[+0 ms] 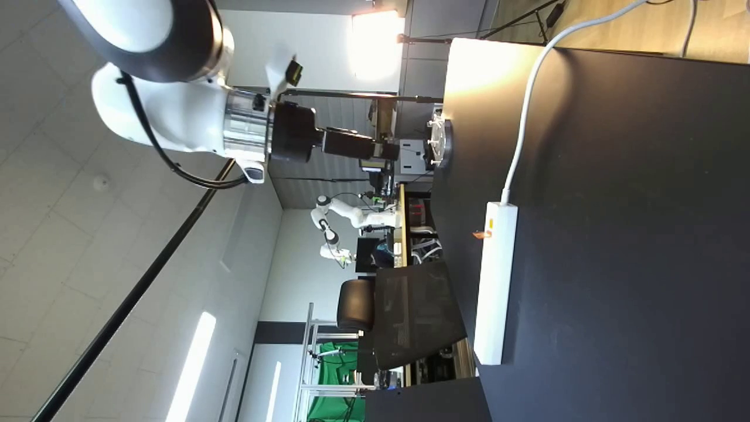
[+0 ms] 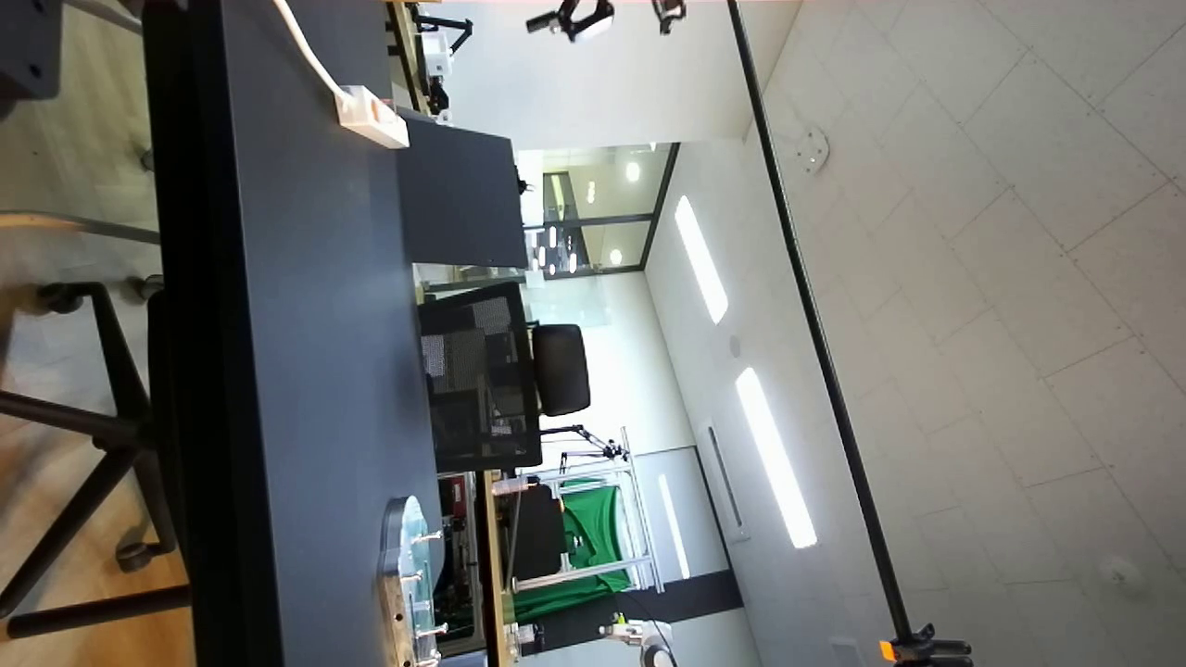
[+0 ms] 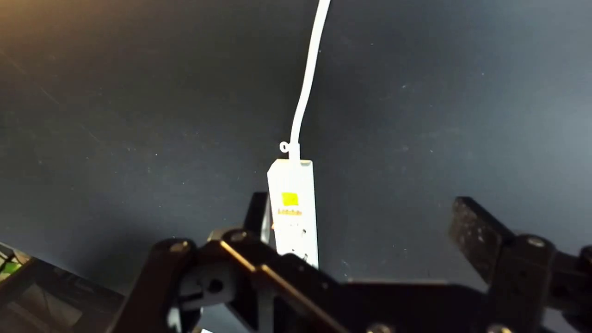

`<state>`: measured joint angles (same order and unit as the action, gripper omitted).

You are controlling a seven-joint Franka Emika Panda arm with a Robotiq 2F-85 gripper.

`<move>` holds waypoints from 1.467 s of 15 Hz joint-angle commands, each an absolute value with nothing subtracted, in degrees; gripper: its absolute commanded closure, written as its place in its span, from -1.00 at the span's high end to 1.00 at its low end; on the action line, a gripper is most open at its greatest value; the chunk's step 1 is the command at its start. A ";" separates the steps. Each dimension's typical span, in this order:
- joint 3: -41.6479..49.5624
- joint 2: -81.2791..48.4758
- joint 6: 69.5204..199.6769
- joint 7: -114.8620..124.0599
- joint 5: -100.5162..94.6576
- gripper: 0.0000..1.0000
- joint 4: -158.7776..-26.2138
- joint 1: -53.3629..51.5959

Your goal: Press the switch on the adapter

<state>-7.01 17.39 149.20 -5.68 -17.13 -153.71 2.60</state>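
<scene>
wrist view: gripper [image 3: 360,208] jaws stand wide apart. adapter [image 3: 295,217] lies on the black table [image 3: 393,115], part hidden behind the gripper; yellow switch [image 3: 290,199] near the end where the white cord [image 3: 310,69] enters. in an exterior view, arm [image 1: 170,111] holds the gripper above the table, clear of the adapter.

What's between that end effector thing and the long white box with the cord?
Just air, it seems: in an exterior view, the end effector hangs above the dark table, apart from the white box, and no object stands between them.
</scene>
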 commanded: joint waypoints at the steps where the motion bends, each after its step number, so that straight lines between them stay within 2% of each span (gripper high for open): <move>1: -1.37 2.81 151.81 -19.38 -17.32 1.00 -143.45 1.32; 4: -0.27 -5.84 148.94 -29.25 -13.16 1.00 -135.16 1.01; 5: -0.78 -8.18 143.97 -27.58 -11.77 1.00 -131.45 1.14; 6: -0.53 -3.04 149.72 -26.90 -13.38 1.00 -138.91 1.73; 10: -1.07 -8.62 145.74 -27.30 -12.30 1.00 -132.42 1.63; 22: -1.07 -8.62 145.27 -27.30 -12.30 1.00 -132.13 1.57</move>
<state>-0.98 -8.65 145.42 -27.29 -12.32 -132.20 1.49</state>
